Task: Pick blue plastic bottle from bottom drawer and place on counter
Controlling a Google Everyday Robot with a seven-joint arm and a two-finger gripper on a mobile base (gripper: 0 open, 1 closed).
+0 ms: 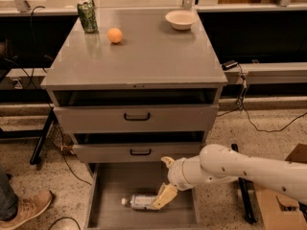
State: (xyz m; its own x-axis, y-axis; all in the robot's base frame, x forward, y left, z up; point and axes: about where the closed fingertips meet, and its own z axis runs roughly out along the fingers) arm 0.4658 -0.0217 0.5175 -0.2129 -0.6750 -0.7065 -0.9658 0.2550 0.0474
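The blue plastic bottle [139,202] lies on its side on the grey floor of the open bottom drawer [105,186], white cap to the left. My gripper [162,198] has come down into the drawer from the right and sits right at the bottle's right end, one tan finger [164,195] over it. The white arm [240,166] reaches in from the right. The counter [139,56] is the glossy grey top of the cabinet above.
On the counter stand a green drink can [87,16] at the back left, an orange ball [114,35] near it and a white bowl [181,19] at the back right. Two upper drawers with black handles [137,116] stand slightly open. A person's shoe [26,210] is at the lower left. A cardboard box [283,195] is at the right.
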